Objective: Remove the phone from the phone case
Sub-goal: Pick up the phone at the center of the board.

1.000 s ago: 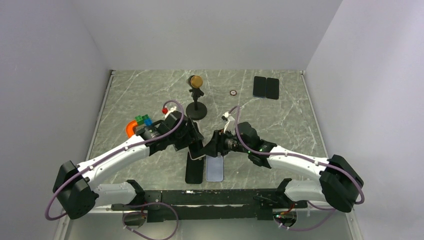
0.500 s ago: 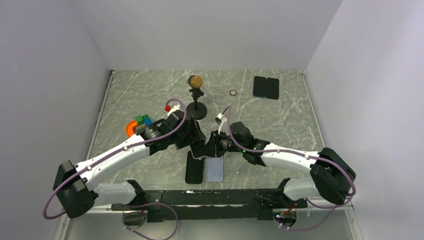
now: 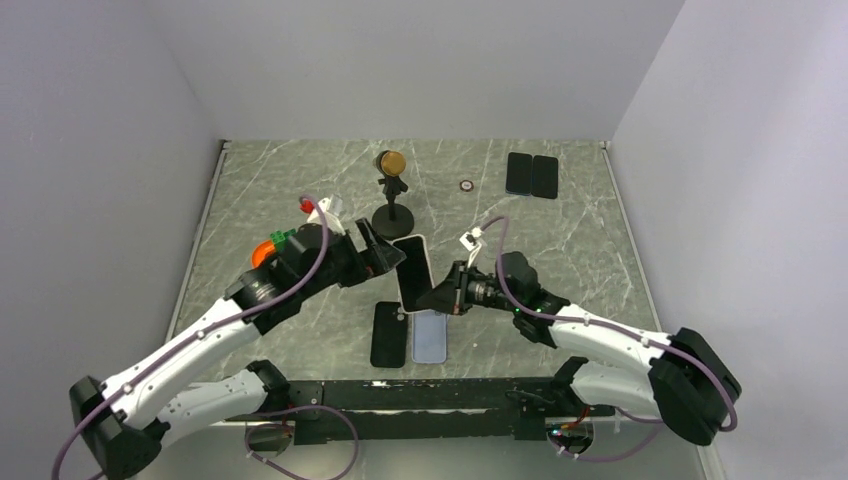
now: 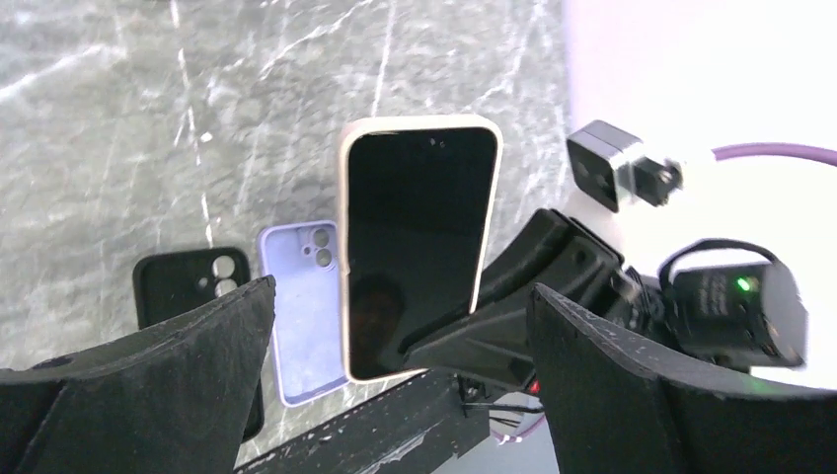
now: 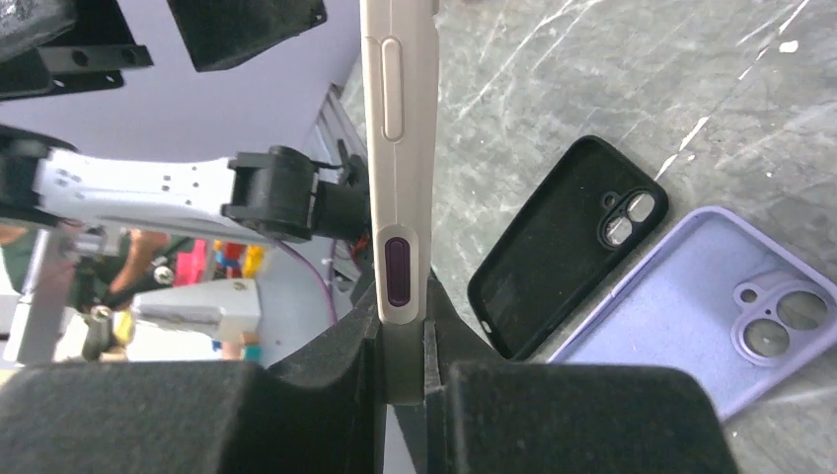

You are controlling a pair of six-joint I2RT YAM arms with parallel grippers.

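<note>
The phone has a black screen and a cream phone case round its rim, with a purple patch in the side. It is held up off the table, screen toward the left wrist camera. My right gripper is shut on its lower end, one finger on each face. My left gripper stands wide open just left of the phone, touching nothing. An empty black case and a lilac case lie flat below.
A black stand with a gold disc rises behind the phone. Coloured toy blocks sit by the left arm. Two dark phones and a small ring lie at the back right.
The right gripper has shut on the phone and taken it over from the left gripper. The left gripper has opened wide and risen.
</note>
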